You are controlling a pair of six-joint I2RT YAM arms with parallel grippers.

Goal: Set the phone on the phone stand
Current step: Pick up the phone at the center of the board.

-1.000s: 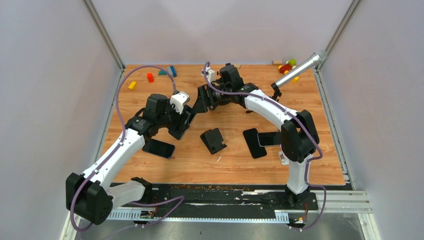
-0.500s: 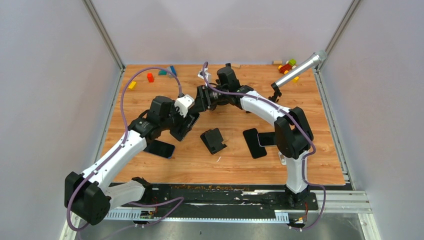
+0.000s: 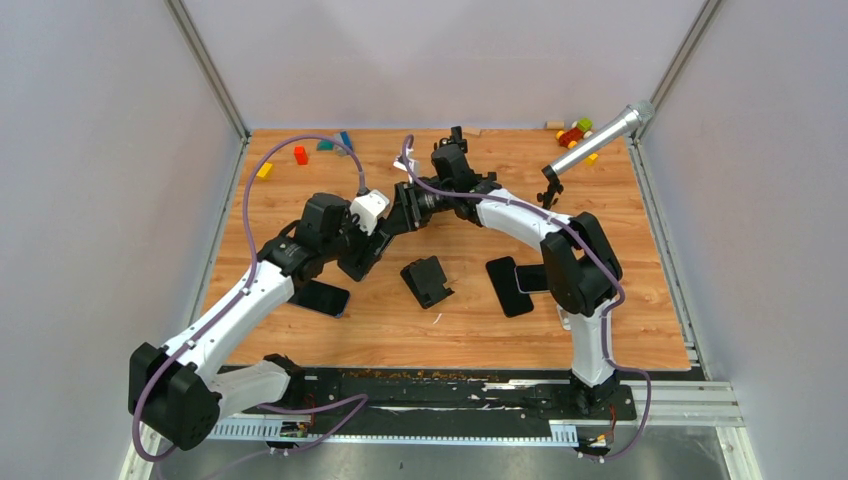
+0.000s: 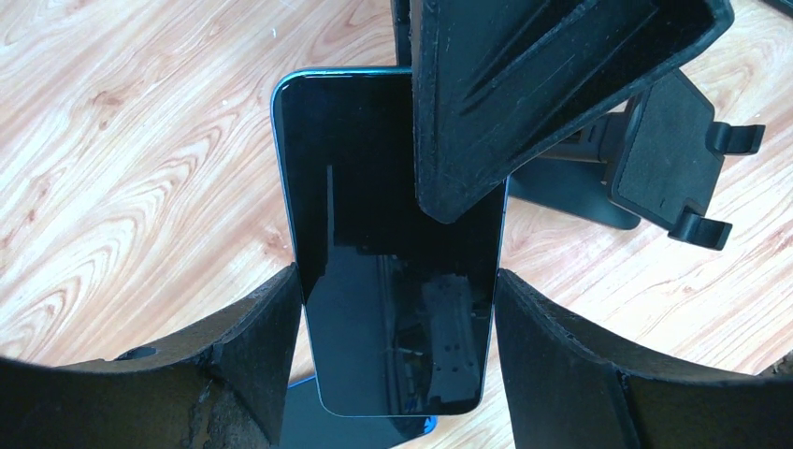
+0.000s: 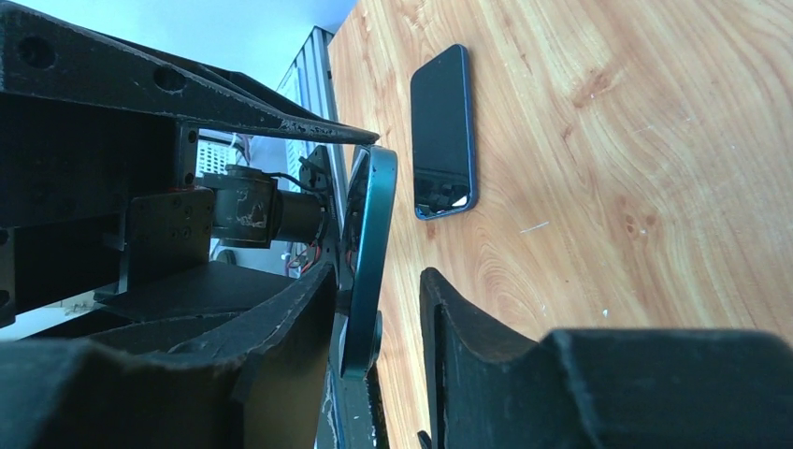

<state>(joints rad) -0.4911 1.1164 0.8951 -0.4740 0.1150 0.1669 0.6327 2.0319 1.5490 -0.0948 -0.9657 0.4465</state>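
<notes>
My left gripper [image 4: 397,346] is shut on a dark phone [image 4: 374,281], with a pad on each long edge, holding it above the wood table [image 3: 300,200]. My right gripper [image 5: 379,281] meets it from the far side. Its fingers straddle the phone's [image 5: 369,253] upper end. One finger lies close against the screen side, and a gap shows before the other finger [image 5: 468,346]. In the left wrist view that near finger [image 4: 505,103] covers the phone's top right. The black phone stand [image 3: 426,281] sits on the table just right of both grippers [image 3: 385,230], with nothing on it.
Another phone [image 3: 320,297] lies flat under my left arm. Two more dark phones [image 3: 508,285] lie beside the right arm's elbow. Coloured blocks [image 3: 300,155] sit at the back left. More blocks [image 3: 575,132] and a silver tube [image 3: 600,140] are at the back right.
My right gripper has moved left onto the held phone's top end, and its jaws have narrowed round it. The left arm has shifted slightly right, still holding the phone.
</notes>
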